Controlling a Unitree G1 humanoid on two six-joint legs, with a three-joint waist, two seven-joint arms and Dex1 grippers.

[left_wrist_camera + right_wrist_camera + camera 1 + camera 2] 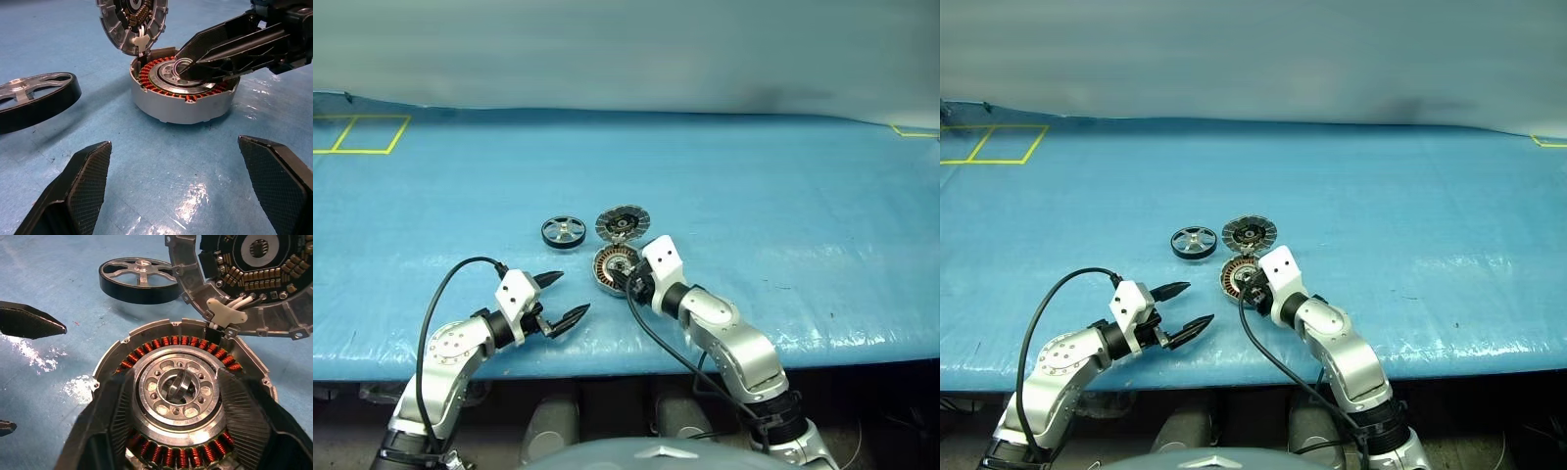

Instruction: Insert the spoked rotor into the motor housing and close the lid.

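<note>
The motor housing (pixel 610 264), a grey cup with copper windings and a silver centre, sits on the blue table. Its lid (pixel 623 223) stands swung open on the far side, ribbed inner face showing. The spoked rotor (pixel 564 231), black-rimmed with silver spokes, lies flat just left of the lid. My right gripper (pixel 173 382) reaches over the housing, open, with its fingers (pixel 244 416) spread on either side of the silver centre. My left gripper (pixel 572 294) hovers open and empty near the table's front edge, pointing at the housing (pixel 181 105).
A blue sheet (pixel 754 186) covers the table. Yellow tape squares (pixel 362 134) mark the far left corner, and more yellow tape (pixel 915 130) the far right. The front edge (pixel 607 357) runs just behind both grippers.
</note>
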